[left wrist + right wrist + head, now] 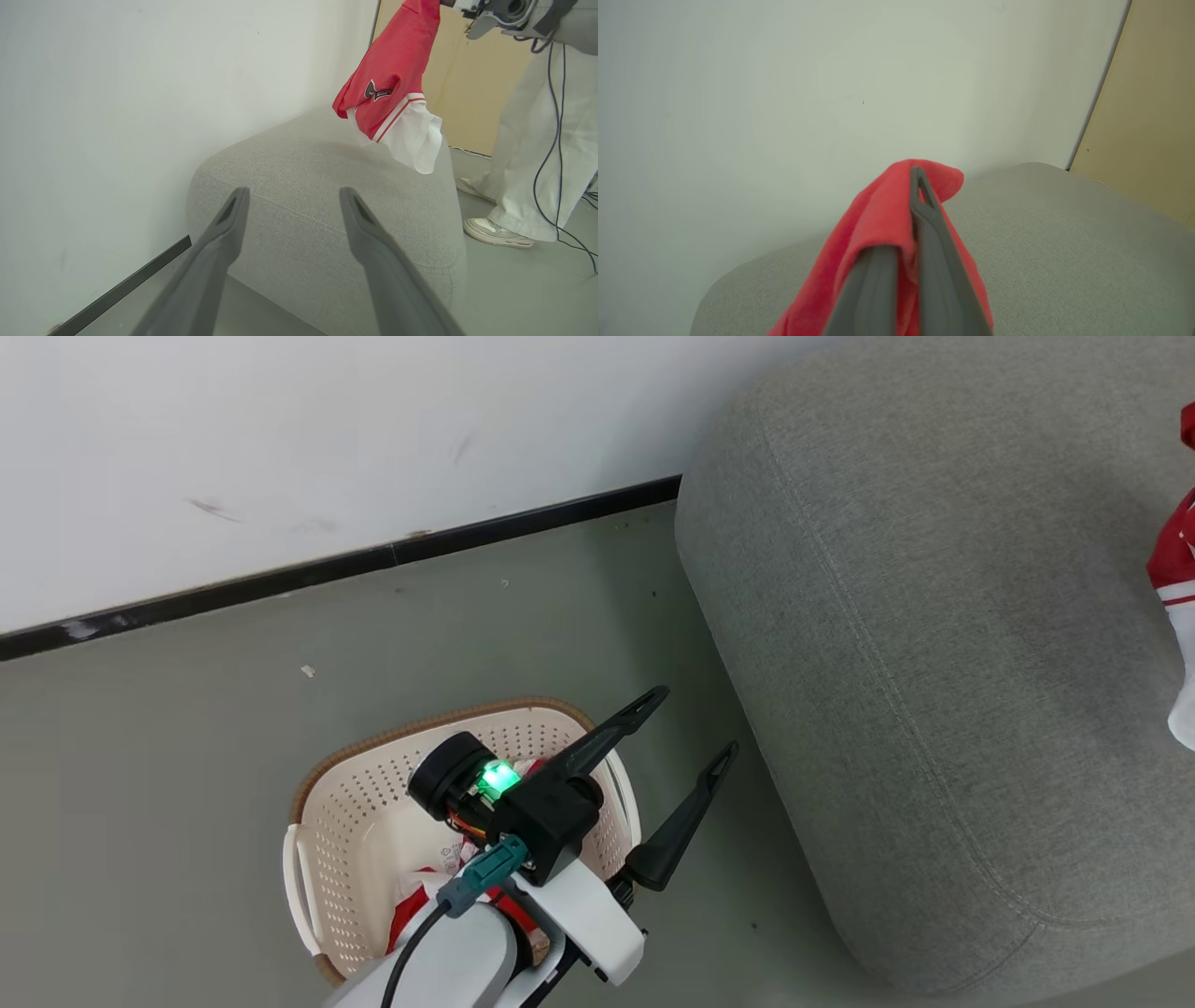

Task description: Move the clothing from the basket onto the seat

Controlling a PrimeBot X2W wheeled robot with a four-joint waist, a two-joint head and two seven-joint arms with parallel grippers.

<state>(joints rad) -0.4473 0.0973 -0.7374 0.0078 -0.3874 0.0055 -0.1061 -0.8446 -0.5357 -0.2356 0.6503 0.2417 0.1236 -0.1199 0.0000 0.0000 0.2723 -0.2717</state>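
**Left tool** [693,721]: two long, dark, tapered fingers with slotted tips. They are spread wide with nothing between them, and they hang over the basket's far rim, pointing toward the seat. A green light [499,777] glows on the black wrist housing, and a pale forearm sits below it.

**Right tool** [906,196]: fingers pressed together, clenched on a fold of the red garment. The fold drapes over one finger and hides its tip.

**Basket** [373,793]: cream-white plastic, oval, with finely perforated walls, a brown woven-look rim and a loop side handle. It stands on the grey-green floor [187,756], near the seat's corner but apart from it.

**Clothing** [411,901]: red and white cloth crumpled in the basket bottom, partly behind the forearm.

**Red garment** [387,84]: soft matte knit with a dark emblem, a white-striped border and a loose white hem. It hangs from the right tool above the seat. Whether the hem touches the cushion cannot be told.

**Seat** [934,663]: grey-green woven upholstery with rounded corners and a stitched seam. It stands against the white wall [280,429], which has a black skirting [373,560].

**By view:**
- The head view gives the basket and its contents, with a sliver of the garment at its right edge.
- The left wrist view gives the garment's full hang, a tan panel [476,93], and a person's legs [537,163] in white trousers and pale shoes.
- The right wrist view gives the pinch close up.
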